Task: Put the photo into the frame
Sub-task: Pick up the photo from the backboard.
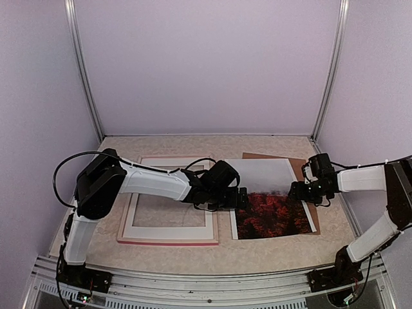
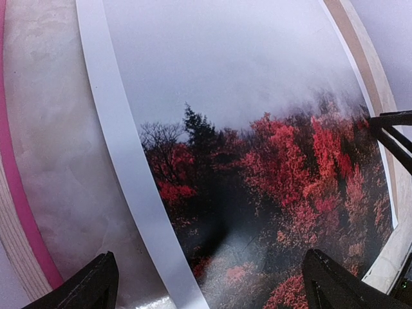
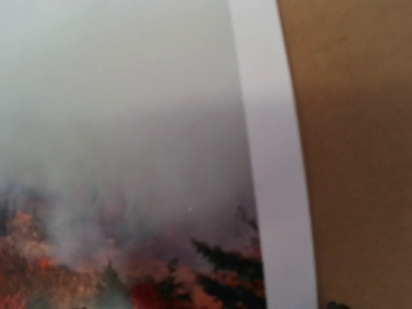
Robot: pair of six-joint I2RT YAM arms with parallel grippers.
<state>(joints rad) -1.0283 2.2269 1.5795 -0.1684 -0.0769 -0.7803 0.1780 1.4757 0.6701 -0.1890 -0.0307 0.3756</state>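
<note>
The photo (image 1: 270,193) lies face up, red foliage toward me, on the brown backing board (image 1: 299,168). The frame (image 1: 167,230) lies to its left, pale back up, with a pink-red edge showing. My left gripper (image 1: 243,198) hovers low over the photo's left border. In the left wrist view it is open (image 2: 212,286), with its fingertips (image 2: 96,283) spread wide across the photo (image 2: 257,129) and its white border. The frame's pink edge (image 2: 9,161) runs along that view's left side. My right gripper (image 1: 295,192) is low over the photo's right edge. The right wrist view shows only the blurred photo (image 3: 129,129) and the board (image 3: 347,129), with its fingers hidden.
The beige table (image 1: 193,145) is closed in by lilac walls at the back and both sides. The right gripper's dark fingers (image 2: 393,132) show at the right of the left wrist view. A metal rail runs along the near edge.
</note>
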